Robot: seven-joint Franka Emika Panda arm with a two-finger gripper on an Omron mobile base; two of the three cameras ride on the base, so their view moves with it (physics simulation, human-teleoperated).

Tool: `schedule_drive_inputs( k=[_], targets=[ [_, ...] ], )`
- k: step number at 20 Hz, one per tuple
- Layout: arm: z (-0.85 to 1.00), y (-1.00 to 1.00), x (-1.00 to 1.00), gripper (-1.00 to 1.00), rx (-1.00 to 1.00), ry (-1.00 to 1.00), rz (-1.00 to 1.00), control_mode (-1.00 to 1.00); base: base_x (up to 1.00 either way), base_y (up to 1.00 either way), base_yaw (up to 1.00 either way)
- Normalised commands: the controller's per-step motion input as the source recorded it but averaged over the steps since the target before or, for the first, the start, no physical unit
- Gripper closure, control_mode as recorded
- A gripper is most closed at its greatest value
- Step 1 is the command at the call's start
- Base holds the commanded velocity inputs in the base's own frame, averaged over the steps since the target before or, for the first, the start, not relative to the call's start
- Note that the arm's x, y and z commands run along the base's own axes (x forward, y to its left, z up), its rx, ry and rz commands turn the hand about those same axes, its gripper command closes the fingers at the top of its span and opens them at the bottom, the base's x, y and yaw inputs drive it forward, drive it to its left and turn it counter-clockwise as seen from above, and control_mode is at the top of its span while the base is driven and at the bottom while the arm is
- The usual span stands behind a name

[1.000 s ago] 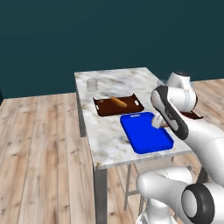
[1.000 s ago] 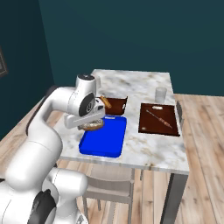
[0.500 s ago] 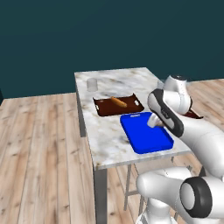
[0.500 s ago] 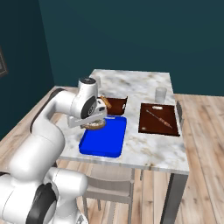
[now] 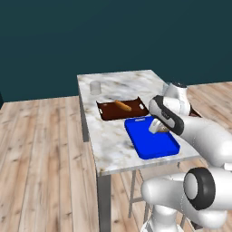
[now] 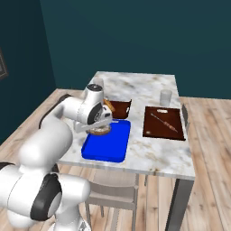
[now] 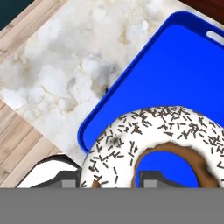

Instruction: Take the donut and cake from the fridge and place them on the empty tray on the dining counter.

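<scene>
My gripper is shut on the donut, a ring with white icing and dark speckles. It hangs just over the near part of the bright blue tray. From the right base, the gripper holds the donut above the left end of the tray on the marble dining counter. From the left base, the donut sits under the hand over the tray. The cake and the fridge are out of view.
A dark brown tray with an orange-brown pastry lies behind the blue one. Another dark brown tray lies to the right. Two glasses stand further back. A chair is tucked under the counter's near edge.
The hand has shifted only slightly over the blue tray, with the donut still gripped. Nothing else has moved.
</scene>
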Motion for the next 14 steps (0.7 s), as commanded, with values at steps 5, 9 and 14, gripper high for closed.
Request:
schedule_drive_inputs(
  k=[5, 9, 14],
  targets=[
    [-0.31, 0.00, 0.35, 1.00, 0.00, 0.03, 0.00, -1.00, 0.00, 0.00, 0.00],
    [-0.30, 0.00, 0.41, 1.00, 0.00, 0.00, 0.00, -1.00, 0.00, 0.00, 0.00],
    [-0.27, 0.00, 0.41, 1.00, 0.00, 0.00, 0.00, -1.00, 0.00, 0.00, 0.00]
  ],
)
